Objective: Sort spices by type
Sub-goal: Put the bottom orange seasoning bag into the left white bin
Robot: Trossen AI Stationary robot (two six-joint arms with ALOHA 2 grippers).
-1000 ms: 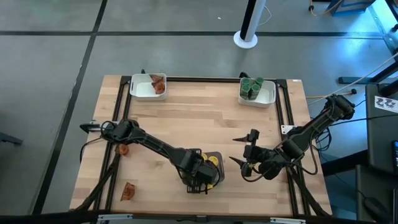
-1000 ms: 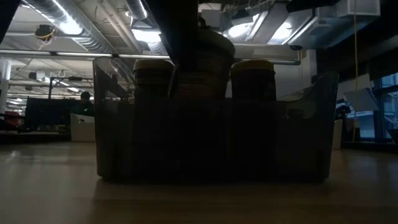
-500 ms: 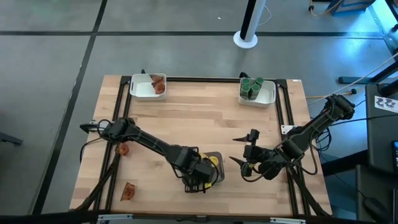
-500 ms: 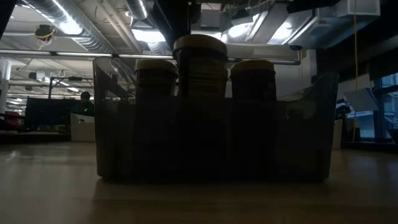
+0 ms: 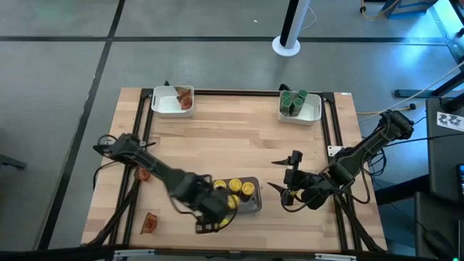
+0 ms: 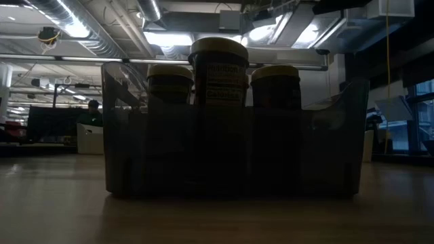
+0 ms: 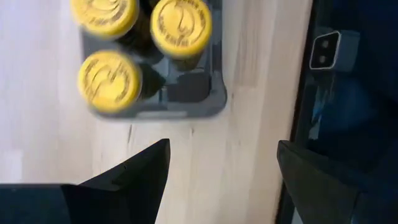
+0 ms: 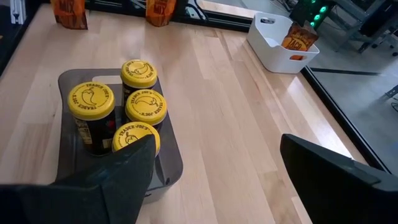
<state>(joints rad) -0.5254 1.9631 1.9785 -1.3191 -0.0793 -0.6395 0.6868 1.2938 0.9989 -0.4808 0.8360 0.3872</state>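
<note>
While the left gripper [image 5: 206, 220] hangs at the table's near edge, fingers spread wide and holding nothing, the grey tray [image 5: 254, 205] just beside it has four yellow-lidded jars [image 8: 115, 112] standing upright in it. The right gripper [image 5: 284, 181] waits to the tray's right, also wide open and empty. Two reddish-orange packets [image 5: 149, 222] lie loose on the left (one near, one further back). At the far edge, one white tray [image 5: 163, 101] holds a packet, the other [image 5: 310, 112] green-lidded jars [image 5: 293, 101].
</note>
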